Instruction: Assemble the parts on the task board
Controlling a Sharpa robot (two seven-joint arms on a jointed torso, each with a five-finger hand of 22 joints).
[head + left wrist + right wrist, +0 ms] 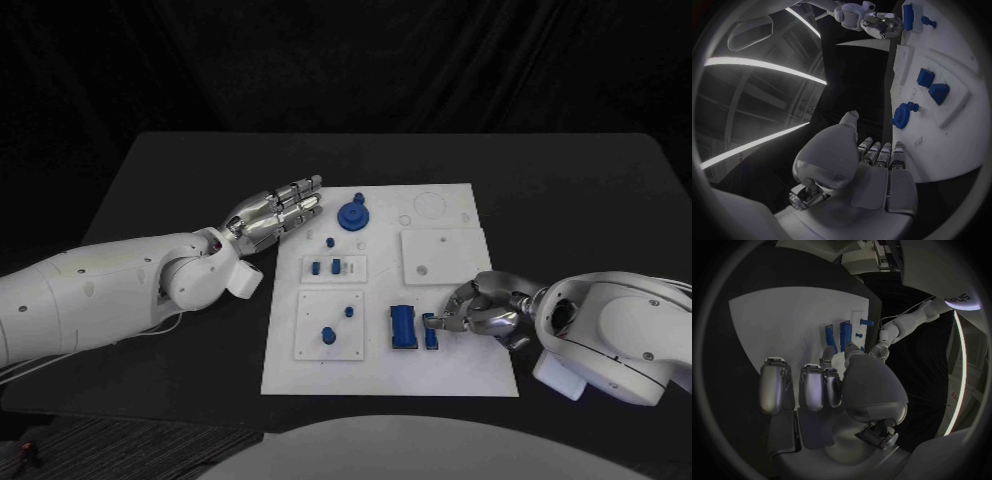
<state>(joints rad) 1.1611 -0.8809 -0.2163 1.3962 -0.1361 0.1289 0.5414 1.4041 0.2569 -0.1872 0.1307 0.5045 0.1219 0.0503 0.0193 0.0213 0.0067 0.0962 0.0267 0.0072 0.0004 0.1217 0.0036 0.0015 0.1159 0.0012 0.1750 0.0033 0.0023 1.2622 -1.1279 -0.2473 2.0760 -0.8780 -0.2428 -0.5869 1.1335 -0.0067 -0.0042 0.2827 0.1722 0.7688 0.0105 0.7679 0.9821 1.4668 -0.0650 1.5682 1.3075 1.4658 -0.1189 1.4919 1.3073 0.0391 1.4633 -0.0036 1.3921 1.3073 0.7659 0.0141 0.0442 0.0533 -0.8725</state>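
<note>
Right wrist view: left arm [907, 322] lettering too small to read.

Black table [188, 180] before a dark curtained backdrop

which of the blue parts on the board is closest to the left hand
The round gear-shaped blue part near the board's far edge; it lies just beside the left hand, while the others sit nearer the robot.

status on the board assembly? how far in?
Well along. Done: some pegs, the blocks and the large blue cylinder; the blue gear sits on the task board, whether seated is unclear. In hand: right hand touches a long blue bar, grip unclear. Left hand holds nothing. Left: other small blue pieces.
</note>
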